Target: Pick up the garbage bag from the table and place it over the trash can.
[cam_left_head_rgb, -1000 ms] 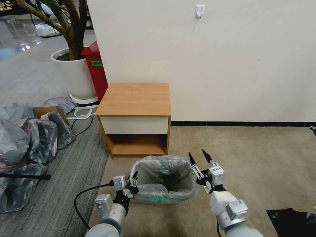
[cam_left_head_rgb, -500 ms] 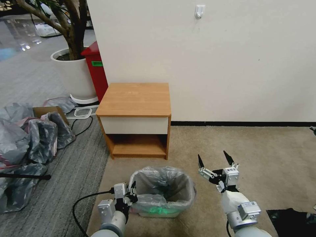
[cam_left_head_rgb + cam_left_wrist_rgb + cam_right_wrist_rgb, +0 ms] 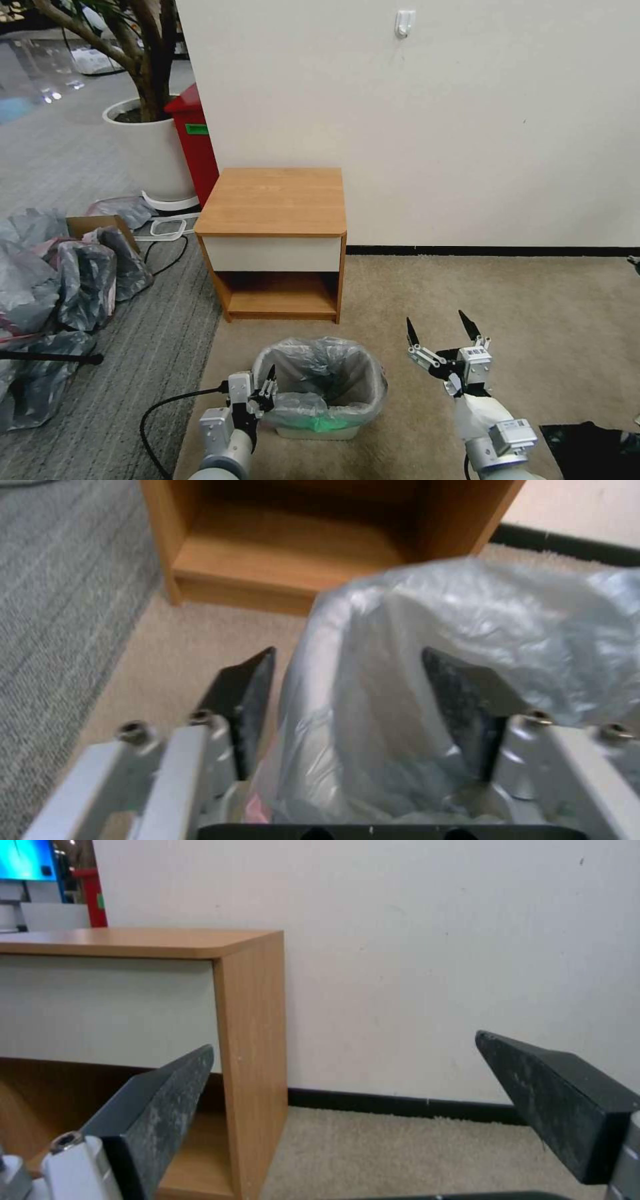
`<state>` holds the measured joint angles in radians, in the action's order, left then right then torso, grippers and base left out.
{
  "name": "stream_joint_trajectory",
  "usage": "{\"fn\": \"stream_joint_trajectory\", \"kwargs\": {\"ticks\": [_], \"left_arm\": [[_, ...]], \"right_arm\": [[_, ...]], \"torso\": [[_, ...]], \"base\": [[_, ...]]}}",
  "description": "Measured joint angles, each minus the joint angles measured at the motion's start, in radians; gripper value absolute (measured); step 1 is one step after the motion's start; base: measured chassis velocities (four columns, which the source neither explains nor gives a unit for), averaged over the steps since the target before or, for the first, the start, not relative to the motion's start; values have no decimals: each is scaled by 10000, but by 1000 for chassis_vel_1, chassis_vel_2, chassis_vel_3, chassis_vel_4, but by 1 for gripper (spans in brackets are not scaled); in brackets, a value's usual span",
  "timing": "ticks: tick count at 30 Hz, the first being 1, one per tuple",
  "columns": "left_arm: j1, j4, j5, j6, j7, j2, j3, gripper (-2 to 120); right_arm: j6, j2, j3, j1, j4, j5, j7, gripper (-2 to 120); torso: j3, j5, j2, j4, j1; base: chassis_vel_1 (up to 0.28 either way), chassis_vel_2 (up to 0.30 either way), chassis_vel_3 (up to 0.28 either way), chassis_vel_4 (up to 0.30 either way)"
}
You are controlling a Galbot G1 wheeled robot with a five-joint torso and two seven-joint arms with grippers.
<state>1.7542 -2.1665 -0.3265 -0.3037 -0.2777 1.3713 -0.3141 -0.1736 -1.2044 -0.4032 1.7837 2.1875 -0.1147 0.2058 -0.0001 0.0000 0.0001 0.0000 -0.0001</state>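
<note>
We find the bag (image 3: 313,373) already draped over the can (image 3: 320,427), which stands on the carpet just in front of the table (image 3: 273,200); the table top is bare. The plastic lines the inside and folds over the rim on all sides we can see, bunched and loose along the near edge. The left claw (image 3: 265,387) sits at the can's near-left corner. In the left wrist view its jaws stand apart with a fold of the bag (image 3: 400,680) and the rim between them, so we judge it open and not clamped, though one finger may touch the film. The right claw (image 3: 441,328) hangs clear to the right of the can, jaws spread wide and holding nothing. In our judgement the placing is essentially done; what is left is at most tidying the slack rim and clearing the left claw.
</note>
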Motion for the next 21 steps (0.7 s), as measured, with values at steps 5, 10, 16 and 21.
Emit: {"fn": "stream_joint_trajectory", "kwargs": {"ticks": [5, 10, 16, 21], "left_arm": [[235, -406, 257, 127, -41, 47, -35, 79], [603, -757, 929, 1498, 1, 27, -212, 97], [1495, -1084, 2045, 3665, 511, -37, -856, 100], [2390, -1183, 3090, 4810, 780, 82, -1560, 100]], "right_arm": [[-379, -11, -16, 385, 103, -100, -8, 100], [-1084, -80, -271, 1003, 138, -693, -293, 100], [-2425, -609, -664, 1736, -176, -996, -653, 100], [-3133, -1048, -965, 2142, -429, -1102, -893, 100]], "torso": [[0, 0, 0, 0, 0], [0, 0, 0, 0, 0], [0, -1, 0, -1, 1], [0, -1, 0, 0, 0]], "base": [[0, 0, 0, 0], [0, 0, 0, 0], [0, 0, 0, 0], [0, 0, 0, 0]]}}
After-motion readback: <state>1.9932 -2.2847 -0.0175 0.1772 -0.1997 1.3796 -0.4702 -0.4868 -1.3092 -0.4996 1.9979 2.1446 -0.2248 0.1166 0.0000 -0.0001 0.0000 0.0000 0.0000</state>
